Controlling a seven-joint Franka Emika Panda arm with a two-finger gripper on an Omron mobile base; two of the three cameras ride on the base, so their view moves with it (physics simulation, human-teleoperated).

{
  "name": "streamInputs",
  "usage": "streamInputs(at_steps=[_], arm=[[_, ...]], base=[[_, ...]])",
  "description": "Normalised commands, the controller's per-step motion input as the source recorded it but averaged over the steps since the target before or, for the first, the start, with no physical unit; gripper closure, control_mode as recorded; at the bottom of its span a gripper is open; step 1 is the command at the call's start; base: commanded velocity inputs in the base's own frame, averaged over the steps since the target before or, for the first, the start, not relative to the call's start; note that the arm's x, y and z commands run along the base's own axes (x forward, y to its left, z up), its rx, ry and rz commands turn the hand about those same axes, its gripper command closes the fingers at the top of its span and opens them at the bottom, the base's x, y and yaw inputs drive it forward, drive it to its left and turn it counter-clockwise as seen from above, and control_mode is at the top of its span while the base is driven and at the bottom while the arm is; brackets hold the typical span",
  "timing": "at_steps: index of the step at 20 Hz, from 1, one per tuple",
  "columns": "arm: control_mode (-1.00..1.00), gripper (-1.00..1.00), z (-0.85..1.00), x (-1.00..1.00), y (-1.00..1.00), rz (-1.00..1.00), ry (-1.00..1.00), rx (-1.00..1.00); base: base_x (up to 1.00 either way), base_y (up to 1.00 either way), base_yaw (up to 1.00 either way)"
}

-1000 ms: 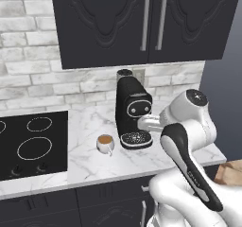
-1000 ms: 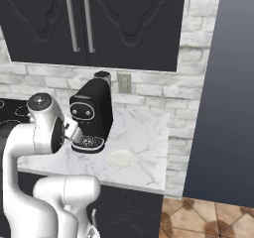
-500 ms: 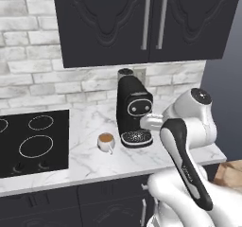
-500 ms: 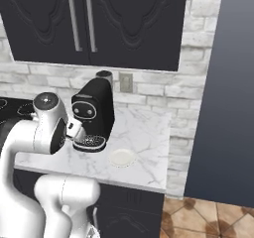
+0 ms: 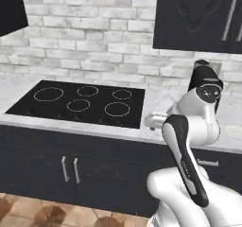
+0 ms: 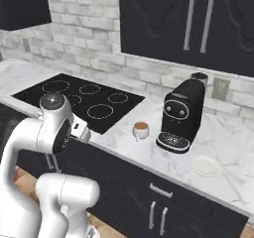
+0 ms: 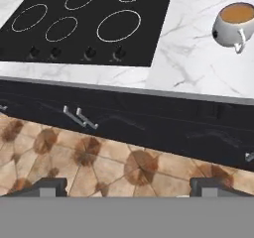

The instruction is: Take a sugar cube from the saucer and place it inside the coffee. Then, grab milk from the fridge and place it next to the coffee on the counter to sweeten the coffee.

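Observation:
The coffee (image 6: pixel 141 130) (image 7: pixel 233 23), a small white cup of brown liquid, stands on the white marble counter (image 6: pixel 233 148) (image 7: pixel 198 68) between the hob and the coffee machine. The white saucer (image 6: pixel 206 166) lies to the right of the machine; I can make out no sugar cube on it. My gripper (image 7: pixel 128 187) is open with nothing between its widely spread fingertips, held in front of the counter's edge, above the floor, left of and below the cup. The hand (image 6: pixel 78 129) sits folded close to the arm. The milk and the fridge are out of view.
A black glass hob (image 5: pixel 85 100) (image 6: pixel 82 99) (image 7: pixel 89 24) fills the counter's left part. The tall black coffee machine (image 6: pixel 181 115) stands right of the cup. Dark base cabinets with handles (image 7: pixel 79 117) run below, brown tiled floor (image 7: pixel 99 157) under them, dark wall cabinets (image 6: pixel 198 24) above.
The whole picture has shifted: the base has turned left, so the hob now sits central and the coffee machine far right. The arm keeps its folded pose.

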Motion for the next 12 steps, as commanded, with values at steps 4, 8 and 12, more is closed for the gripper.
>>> streamInputs(at_steps=[4, 8, 12], arm=[[1.0, -1.0, 0.0, 0.0, 0.0, 0.0, 0.0, 0.0], [1.0, -1.0, 0.0, 0.0, 0.0, 0.0, 0.0, 0.0], [1.0, -1.0, 0.0, 0.0, 0.0, 0.0, 0.0, 0.0]], base=[[-0.17, 0.6, 0.82], [-0.02, 0.36, 0.8], [0.18, 0.29, 0.71]])
